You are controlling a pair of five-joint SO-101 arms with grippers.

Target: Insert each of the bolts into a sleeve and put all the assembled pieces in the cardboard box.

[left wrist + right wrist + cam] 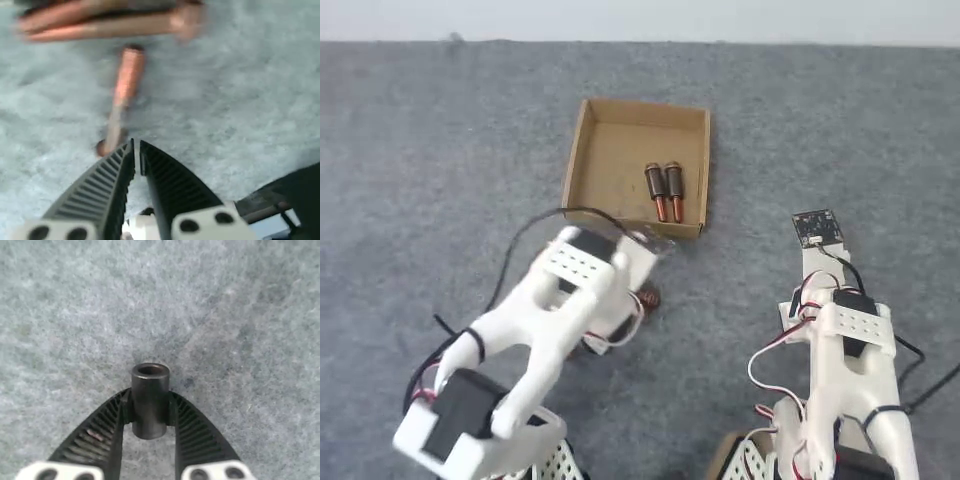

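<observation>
In the right wrist view, my right gripper is shut on a black sleeve, held upright just over the grey carpet with its open bore facing up. My left gripper is shut with nothing between its fingers, low over the carpet. A copper bolt lies on the carpet just beyond its tips, one end beside the left fingertip. More copper bolts lie crosswise farther off, blurred. In the high view a bolt end peeks out by the left arm. The cardboard box holds two assembled pieces.
The box stands at the far middle of the grey carpet, just beyond the left arm. The right arm is at the near right, with a small circuit board at its front. Open carpet stretches to the left and right of the box.
</observation>
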